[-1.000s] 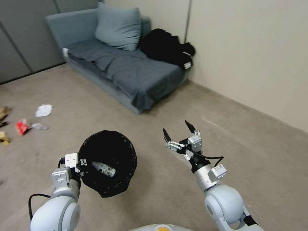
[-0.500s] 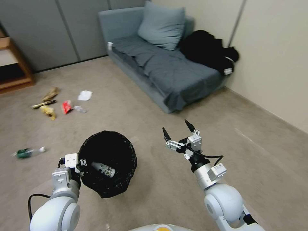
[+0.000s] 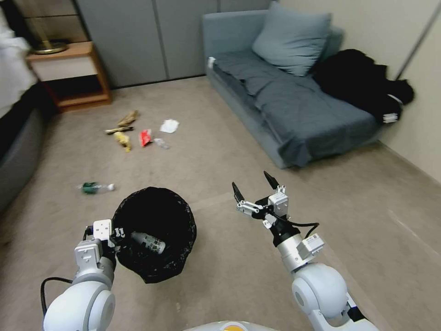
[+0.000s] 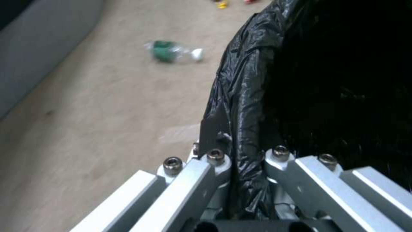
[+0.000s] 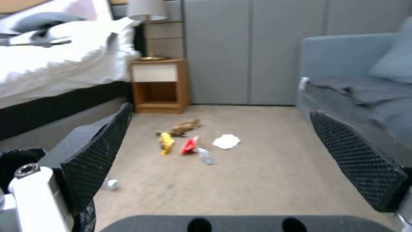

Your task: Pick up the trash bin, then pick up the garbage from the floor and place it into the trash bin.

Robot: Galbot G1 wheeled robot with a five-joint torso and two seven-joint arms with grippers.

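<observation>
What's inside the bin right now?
One small clear bottle lies inside the bin, held by the left gripper. The dark liner hides anything deeper.

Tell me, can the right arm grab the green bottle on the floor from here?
Probably not yet. The right gripper hangs open in the air, and the green bottle lies far off on the floor, beyond the bin in the left gripper.

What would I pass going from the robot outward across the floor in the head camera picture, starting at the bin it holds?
Trash bin gripped at its rim by the left gripper → green-labelled bottle → small clear bottle → red wrapper → white tissue → brown paper bag → wooden nightstand.
</observation>
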